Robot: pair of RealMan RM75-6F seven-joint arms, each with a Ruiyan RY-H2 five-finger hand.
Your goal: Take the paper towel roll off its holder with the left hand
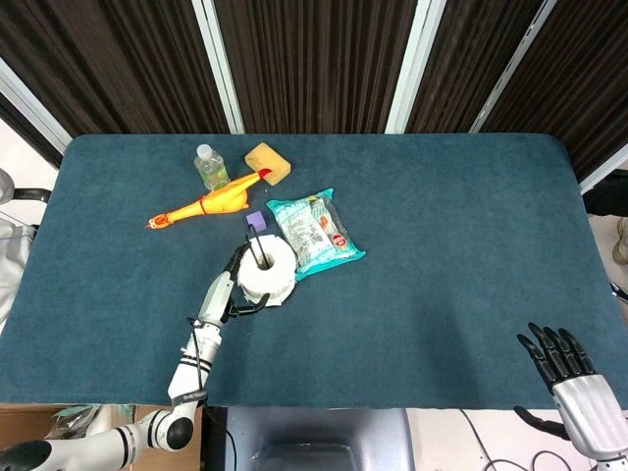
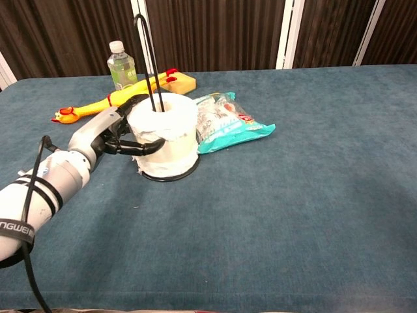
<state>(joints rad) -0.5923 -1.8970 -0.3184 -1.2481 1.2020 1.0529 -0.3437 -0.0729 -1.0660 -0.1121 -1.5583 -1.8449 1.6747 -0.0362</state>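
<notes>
- the rubber chicken (image 1: 201, 207) lies far left on the blue surface (image 1: 451, 226), yellow, its red end pointing toward the sponge.
- a small clear bottle (image 1: 210, 166) stands upright just behind the chicken, near the back edge.
- the left hand (image 2: 109, 132) reaches in from the near-left, its forearm stretched low across the surface; its dark fingers (image 2: 140, 147) wrap against the left side of the paper towel roll — one finger curls across the front of the roll, the others lie behind it. they are in contact with the paper, though how firm the grip is cannot be told.
- the yellow sponge (image 1: 268, 162) sits at the back, just right of the bottle.
- the paper towel roll (image 2: 167, 133) is on its holder (image 2: 149, 62), left of centre on the surface; the thin black rod rises through the core and ends in a hook, and the black base ring shows under the roll's front edge.
- a small purple block (image 1: 255, 221) lies just behind the roll.
- a teal snack packet (image 1: 314, 234) lies flat, touching or nearly touching the roll's right side.
- the right hand (image 1: 569, 378) hangs off the near-right corner — fingers spread, holding nothing, well apart from everything.
</notes>
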